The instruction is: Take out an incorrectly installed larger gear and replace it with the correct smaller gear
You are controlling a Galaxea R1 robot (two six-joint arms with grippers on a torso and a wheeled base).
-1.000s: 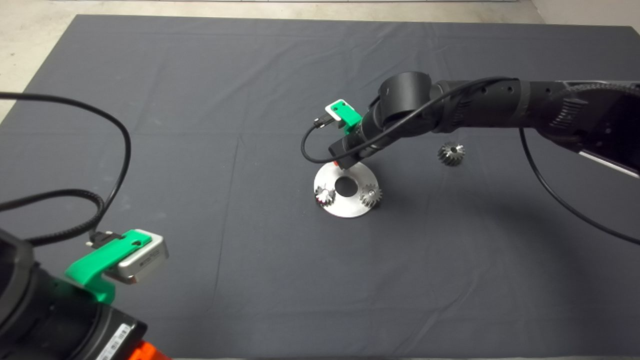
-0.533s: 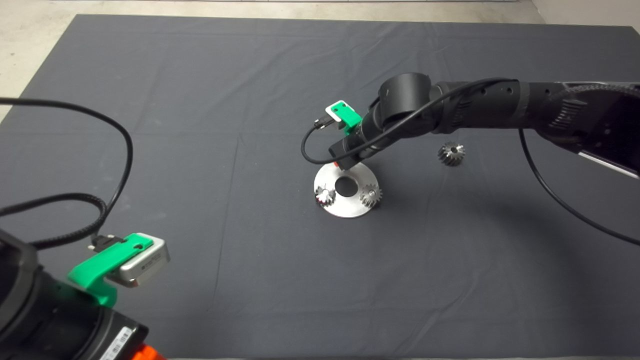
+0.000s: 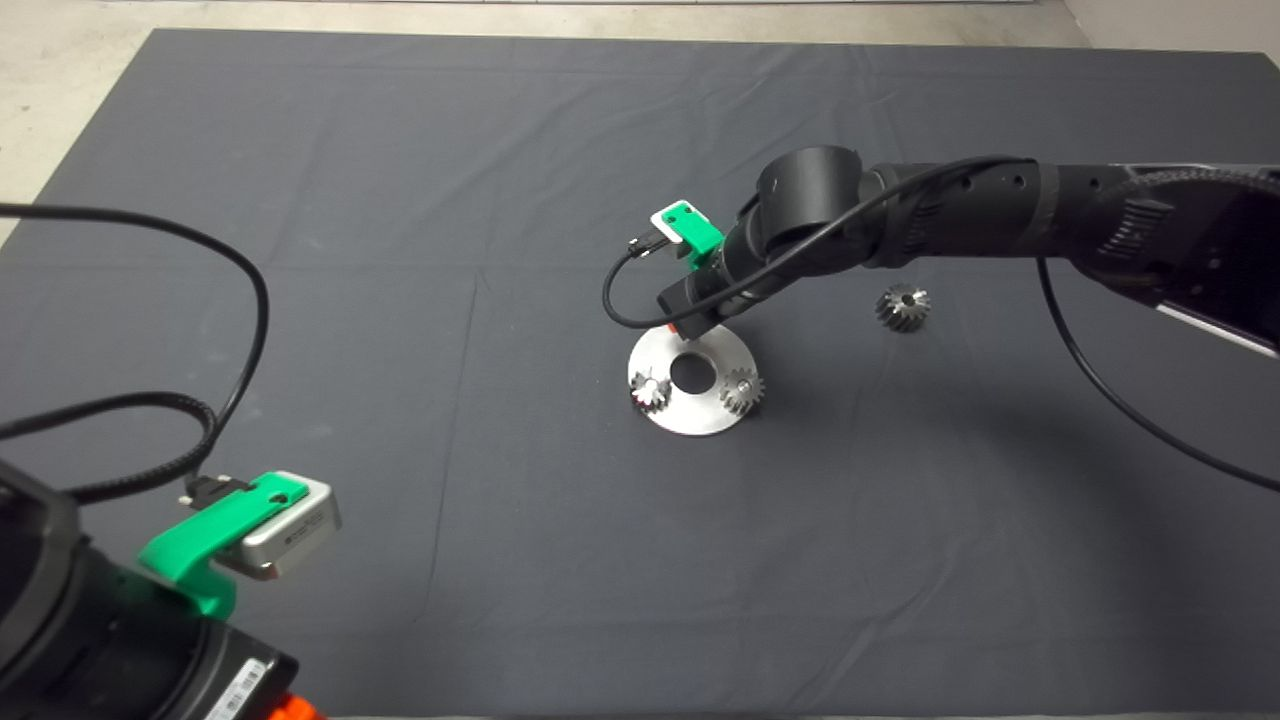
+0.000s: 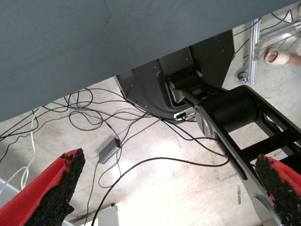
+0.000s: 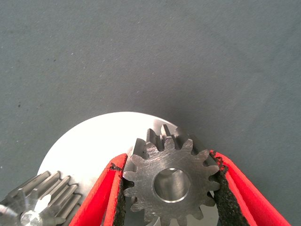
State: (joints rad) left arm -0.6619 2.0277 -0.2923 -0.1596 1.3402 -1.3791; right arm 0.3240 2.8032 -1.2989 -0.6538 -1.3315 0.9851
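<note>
My right gripper (image 3: 686, 324) hangs over the far edge of the round silver plate (image 3: 700, 415). In the right wrist view, the right gripper (image 5: 168, 160) is shut on the smaller gear (image 5: 171, 182), dull grey with short teeth and a round centre hole, held over the plate's rim (image 5: 94, 136). In the head view the wrist hides this gear. The larger gear (image 3: 903, 307), shiny with long teeth and a dark bore, lies on the mat to the right of the plate. My left gripper (image 4: 169, 188) is open and parked at the lower left.
Two small silver gears (image 3: 650, 390) (image 3: 741, 390) sit on the plate on either side of its centre hole (image 3: 692, 372). One of them shows in the right wrist view (image 5: 40, 200). The left wrist view shows floor cables and a robot base (image 4: 225, 113) beyond the mat.
My left arm has shifted slightly at the lower left. The right arm and the gears have not moved.
</note>
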